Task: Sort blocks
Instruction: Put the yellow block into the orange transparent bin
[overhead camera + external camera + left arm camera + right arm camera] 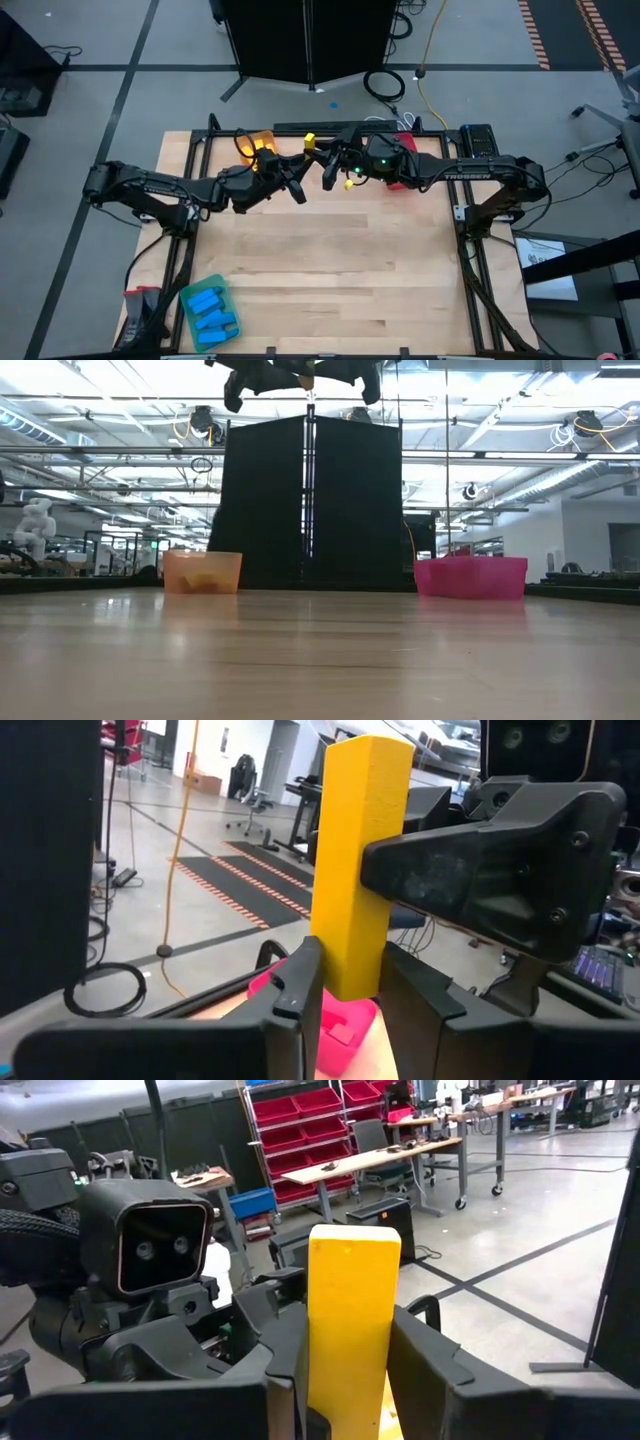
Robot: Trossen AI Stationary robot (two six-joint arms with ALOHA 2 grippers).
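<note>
High view: both arms meet mid-air over the table's (330, 260) far edge. Left gripper (300, 192) and right gripper (327, 172) sit tip to tip, w/ a yellow block's end poking out just beyond them, between the orange tray (252, 141) and the red tray (403, 150). Green tray (190, 300) w/ blue blocks (213, 312) sits at the near left corner, well apart.

Low view: grippers only show at the very top edge, high above the wood. Orange tray (203, 572) holds something yellow (too dim to count); pink-red tray (471, 577) stands on the other side.

Left wrist view: left fingers (300, 982) are still closing around the block's (358, 860) lower end; the right gripper's finger (480, 870) presses its side higher up.

Right wrist view: right fingers (425, 1355) close on the same block (350, 1330), the left arm's camera housing (160, 1248) just behind.

Grip state: right clamped on the block, left still closing on it, i.e. a handover, I judge.

Block axis: long axis runs across each gripper's fingers, free end pointing up in each wrist view; true tilt vs the table, can't tell.

Doing it well: one gripper should let go only once the other's hold is firm, then pull back straight along its own fingers so the block isn't twisted; after that, over to the orange tray (prob. the yellow bin).
</note>
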